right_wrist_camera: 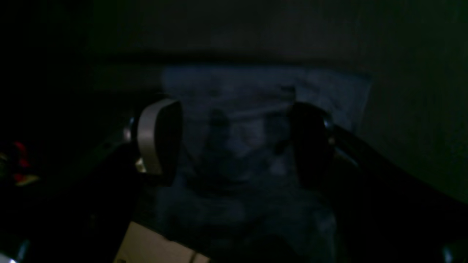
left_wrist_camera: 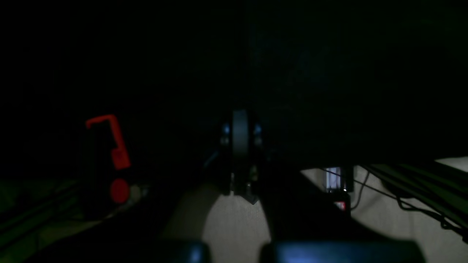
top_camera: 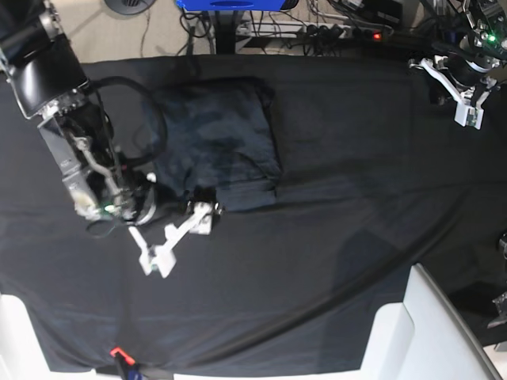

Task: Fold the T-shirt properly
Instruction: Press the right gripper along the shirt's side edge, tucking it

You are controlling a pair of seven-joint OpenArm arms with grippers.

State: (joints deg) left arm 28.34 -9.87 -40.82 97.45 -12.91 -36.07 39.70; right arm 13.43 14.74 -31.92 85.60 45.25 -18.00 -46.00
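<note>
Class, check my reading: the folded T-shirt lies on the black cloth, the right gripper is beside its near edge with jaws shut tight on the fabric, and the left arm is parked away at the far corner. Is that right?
One detail is wrong. The right gripper is open, its jaws spread apart with the T-shirt lying loose between them, as the right wrist view shows. The rest stands: shirt folded on the black cloth, left gripper away at the corner.

T-shirt (right_wrist_camera: pixel 252 120) dim, blurred, lower edge cut off

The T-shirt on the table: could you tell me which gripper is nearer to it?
Right. The right gripper sits at the T-shirt's near edge, jaws open; the left gripper is far off at the table's corner.
</note>
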